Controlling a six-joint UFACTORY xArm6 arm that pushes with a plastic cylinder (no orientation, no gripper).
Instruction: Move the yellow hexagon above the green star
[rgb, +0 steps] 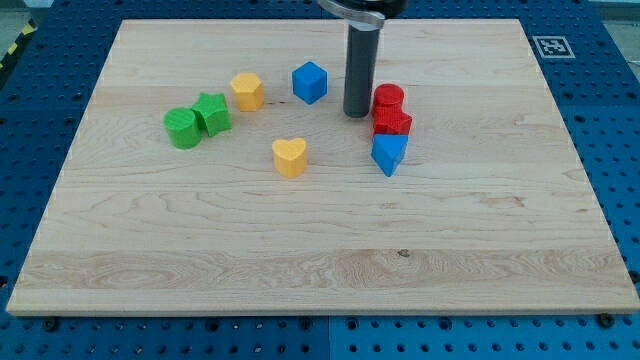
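The yellow hexagon (247, 91) lies on the wooden board, up and to the right of the green star (212, 113). A green cylinder (182, 128) touches the star's left side. My tip (357, 113) rests on the board well to the right of the hexagon. It stands between the blue cube (310, 82) on its left and the red cylinder (388, 99) on its right, very close to the red cylinder.
A red star-like block (393, 122) sits just below the red cylinder, with a blue triangle block (388, 154) under it. A yellow heart (290, 157) lies below the board's middle top. The board's edge (320, 312) runs along the view's bottom.
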